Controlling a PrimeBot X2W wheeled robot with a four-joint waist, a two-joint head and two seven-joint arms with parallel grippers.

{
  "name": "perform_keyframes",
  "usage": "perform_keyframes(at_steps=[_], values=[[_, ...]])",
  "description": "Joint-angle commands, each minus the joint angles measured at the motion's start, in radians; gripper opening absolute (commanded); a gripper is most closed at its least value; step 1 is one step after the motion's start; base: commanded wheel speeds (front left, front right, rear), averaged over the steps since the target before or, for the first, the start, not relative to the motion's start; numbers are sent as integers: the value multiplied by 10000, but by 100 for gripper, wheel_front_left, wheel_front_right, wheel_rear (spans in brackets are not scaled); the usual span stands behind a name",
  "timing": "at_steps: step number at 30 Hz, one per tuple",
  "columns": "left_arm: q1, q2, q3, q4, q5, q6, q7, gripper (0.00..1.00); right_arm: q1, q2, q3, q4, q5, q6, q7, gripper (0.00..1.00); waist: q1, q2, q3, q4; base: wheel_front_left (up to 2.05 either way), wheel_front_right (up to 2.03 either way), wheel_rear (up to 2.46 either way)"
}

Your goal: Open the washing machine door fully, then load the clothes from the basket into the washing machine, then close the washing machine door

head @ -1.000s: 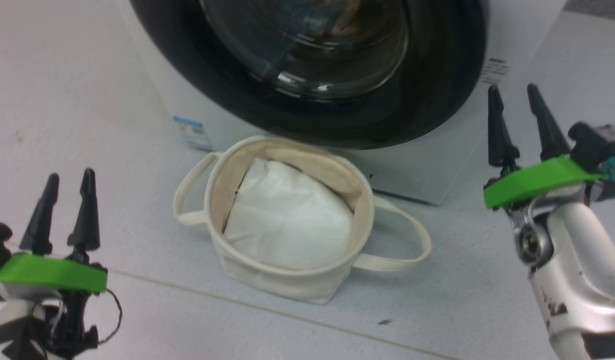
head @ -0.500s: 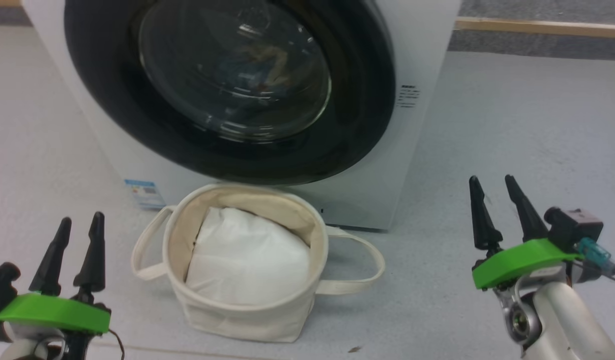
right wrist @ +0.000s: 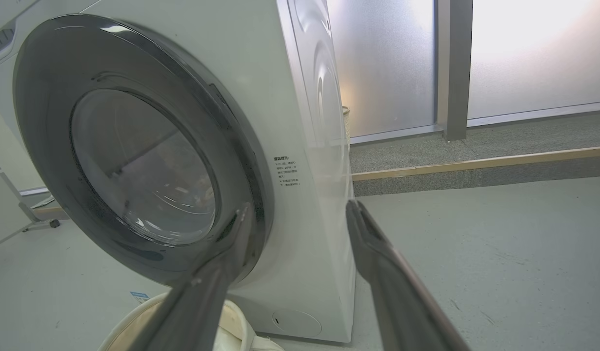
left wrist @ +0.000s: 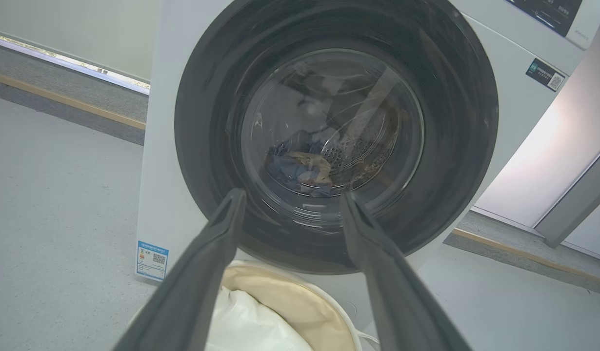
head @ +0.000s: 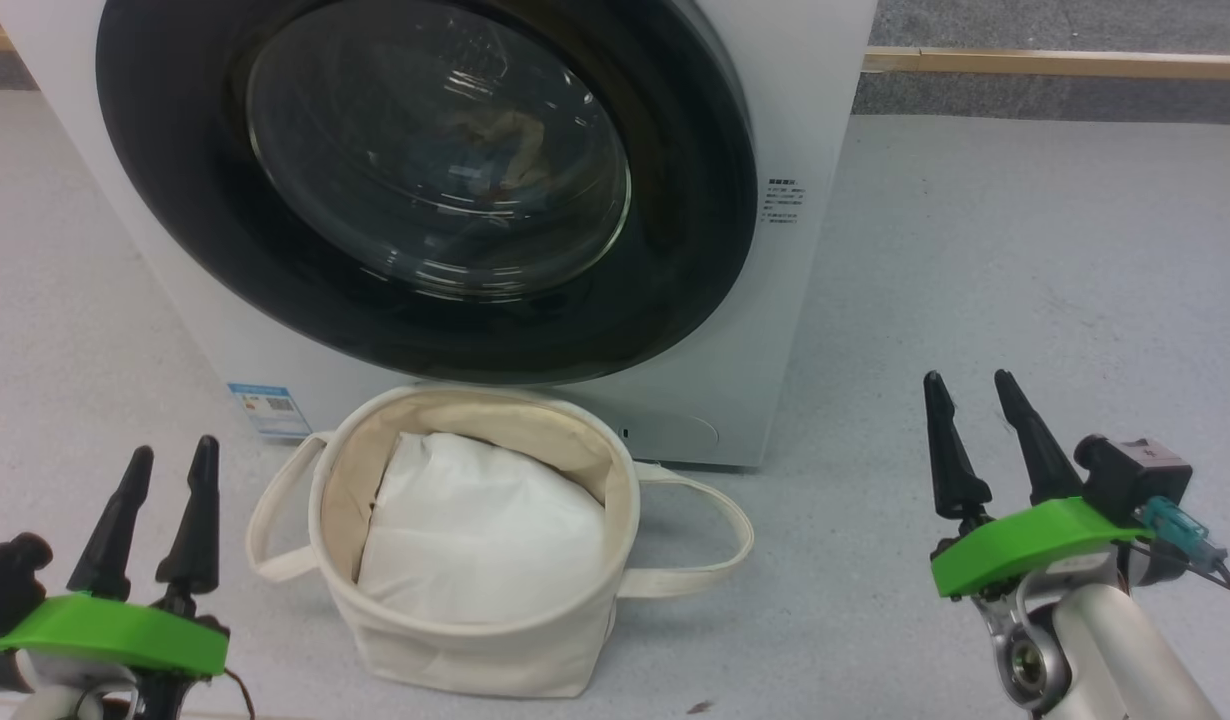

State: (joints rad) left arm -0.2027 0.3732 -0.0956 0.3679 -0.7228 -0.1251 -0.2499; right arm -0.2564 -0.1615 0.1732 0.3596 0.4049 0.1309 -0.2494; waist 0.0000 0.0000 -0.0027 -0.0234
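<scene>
Your left gripper (head: 175, 452) and right gripper (head: 969, 380) both hang with fingers spread and nothing in them, low on either side of the basket (head: 475, 660), which sits just in front of the washer (head: 805, 120). The door (head: 675, 200) looks shut flush, and through its glass you can see the clothes (left wrist: 300, 168) lying inside, while the basket holds a white bundle (head: 475, 530) and no printed fabric that shows. By that, opening, loading and closing all look done, and nothing seems left.

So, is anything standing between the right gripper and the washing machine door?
Nothing visible. The open right gripper hovers right of the washing machine door, with just floor between; the basket sits aside, below the door's rim.
</scene>
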Motion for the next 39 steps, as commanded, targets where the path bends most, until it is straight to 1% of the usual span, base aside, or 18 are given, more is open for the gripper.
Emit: perform_keyframes(at_steps=[1, 39], values=[[-383, 324, 351, -202, 97, -56, -118, 100, -152, 61, 160, -288, -101, -2, -124, 100, 0, 0, -4, 13, 0, 0, 0], [-497, 272, 392, -112, 101, -56, -118, 100, -136, 207, 317, -282, -278, -2, -124, 100, 0, 0, 9, 31, 0, 0, 0]])
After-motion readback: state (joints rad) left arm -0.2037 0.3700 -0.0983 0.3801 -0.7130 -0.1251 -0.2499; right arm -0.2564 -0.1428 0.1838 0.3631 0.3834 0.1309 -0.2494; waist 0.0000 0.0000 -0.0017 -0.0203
